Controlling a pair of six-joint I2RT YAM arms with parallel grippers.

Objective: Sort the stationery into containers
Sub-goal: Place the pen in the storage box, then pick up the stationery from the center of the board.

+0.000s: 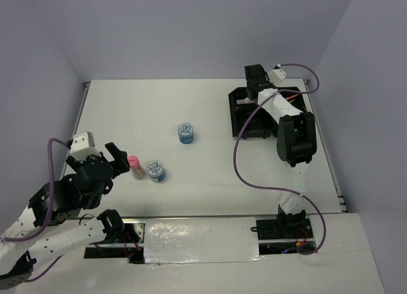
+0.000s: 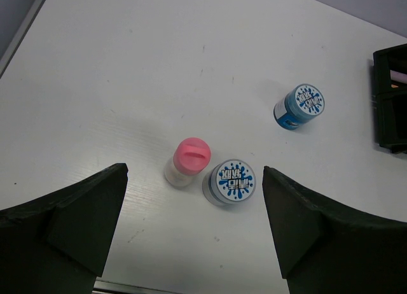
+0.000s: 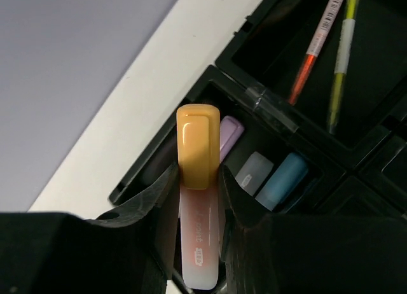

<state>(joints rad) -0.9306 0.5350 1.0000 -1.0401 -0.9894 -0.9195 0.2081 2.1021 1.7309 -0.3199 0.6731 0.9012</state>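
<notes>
Overhead view of a white table. At two o'clock sits the black divided tray (image 1: 236, 119). The right gripper (image 3: 199, 186) hangs over it, pinching an orange-capped marker (image 3: 198, 147) by the barrel.

Beneath it, one compartment holds a purple marker (image 3: 230, 132) and a light blue marker (image 3: 283, 179) side by side. The compartment at one o'clock in the wrist view holds a thin orange pen (image 3: 311, 49) and a yellow pen (image 3: 342, 52).

The step in hand looks like placing the marker. It is best lowered parallel to the markers already there, beside the purple one, and released low so it cannot bounce onto a divider.

At eight o'clock the left gripper (image 1: 117, 158), jaws spread wide and empty, hovers near a pink-capped bottle (image 2: 186, 161). The bottle stands just beside, perhaps touching, a blue tub (image 2: 230, 182). A second tub (image 2: 299, 106) stands near the centre.
</notes>
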